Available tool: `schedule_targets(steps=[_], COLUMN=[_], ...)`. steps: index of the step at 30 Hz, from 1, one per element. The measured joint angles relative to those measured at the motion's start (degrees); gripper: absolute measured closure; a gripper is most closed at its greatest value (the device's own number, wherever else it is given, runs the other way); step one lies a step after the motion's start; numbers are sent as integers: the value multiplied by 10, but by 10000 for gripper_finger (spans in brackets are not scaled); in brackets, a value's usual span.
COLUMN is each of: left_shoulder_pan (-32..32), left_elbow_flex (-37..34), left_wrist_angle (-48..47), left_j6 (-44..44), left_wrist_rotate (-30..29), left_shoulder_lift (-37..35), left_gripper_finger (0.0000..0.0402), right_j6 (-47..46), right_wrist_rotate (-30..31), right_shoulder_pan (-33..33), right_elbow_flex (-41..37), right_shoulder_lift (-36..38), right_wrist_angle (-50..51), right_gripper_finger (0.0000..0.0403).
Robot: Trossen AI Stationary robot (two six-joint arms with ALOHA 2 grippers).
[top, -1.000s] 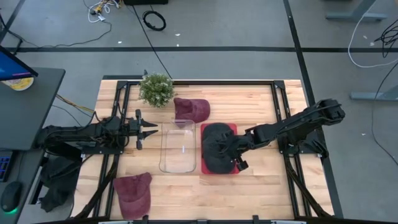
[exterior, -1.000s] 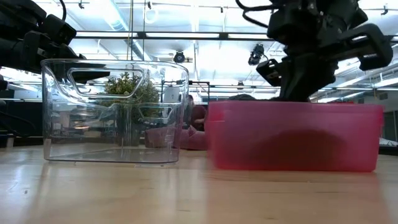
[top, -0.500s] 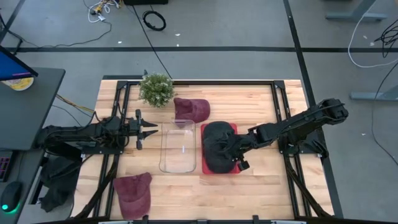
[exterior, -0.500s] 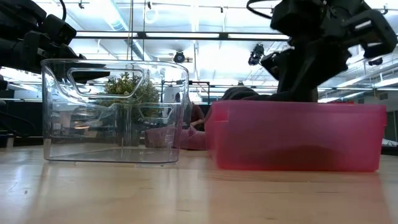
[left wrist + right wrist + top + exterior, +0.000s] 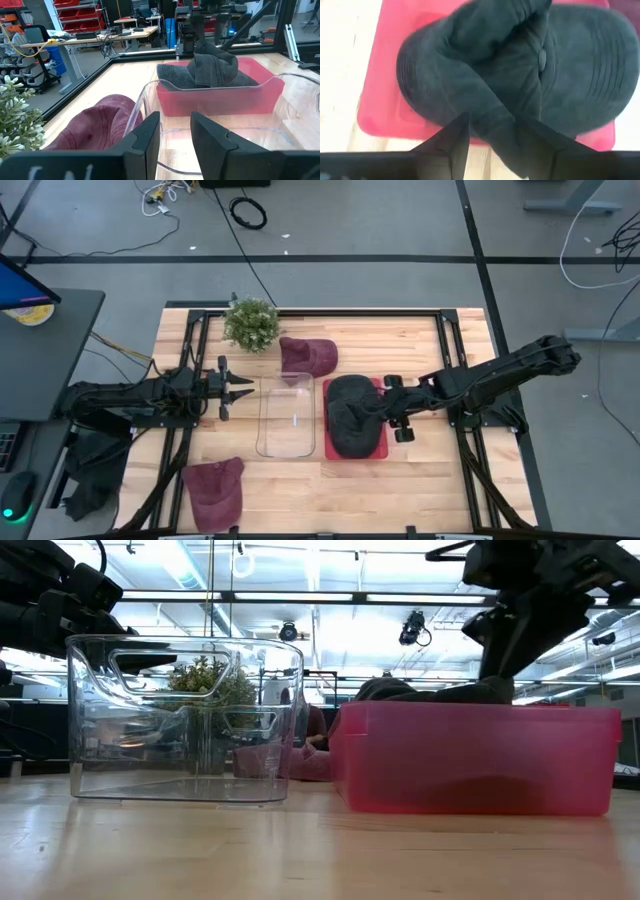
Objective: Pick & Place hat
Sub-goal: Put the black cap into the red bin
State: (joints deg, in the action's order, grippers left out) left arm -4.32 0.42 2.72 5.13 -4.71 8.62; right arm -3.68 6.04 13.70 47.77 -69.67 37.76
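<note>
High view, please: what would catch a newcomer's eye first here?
The dark hat lying in the pink bin at the table's middle, with the right gripper open beside it. Next to it stands an empty clear bin, and two maroon hats lie on the table.

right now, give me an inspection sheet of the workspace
surface: wooden table in a black frame.
job's things: dark hat lies in the red bin, crown bulging above its rim; clear bin stands beside it, nothing seen inside.
clutter: one maroon hat behind the clear bin, another maroon hat at the near left edge; small plant at the back.
grippers: right hand open at the red bin's right edge, holding nothing; left hand open, left of the clear bin.
cables: coiled black cable and a white cable on the floor.
surroundings: desk with monitor at left; shelves and workbenches in the room behind.
</note>
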Motion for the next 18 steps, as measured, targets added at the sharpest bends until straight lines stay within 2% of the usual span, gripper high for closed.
schedule_targets(steps=[5, 9, 14, 18], left_shoulder_pan=[0, 0, 0, 0], left_elbow_flex=[0, 0, 0, 0], left_wrist_angle=[0, 0, 0, 0], left_j6=[0, 0, 0, 0], left_wrist_rotate=[0, 0, 0, 0], left_shoulder_lift=[0, 0, 0, 0], left_gripper_finger=[287, 287, 287, 287], right_j6=[-2, 9, 46, 88], right_wrist_rotate=[5, 55, 75, 85], right_shoulder_pan=[0, 0, 0, -3], right_elbow_flex=[0, 1, 1, 1], right_shoulder_lift=[0, -10, -61, -116], right_wrist_angle=[-2, -1, -14, -69], right_gripper_finger=[256, 266, 284, 304])
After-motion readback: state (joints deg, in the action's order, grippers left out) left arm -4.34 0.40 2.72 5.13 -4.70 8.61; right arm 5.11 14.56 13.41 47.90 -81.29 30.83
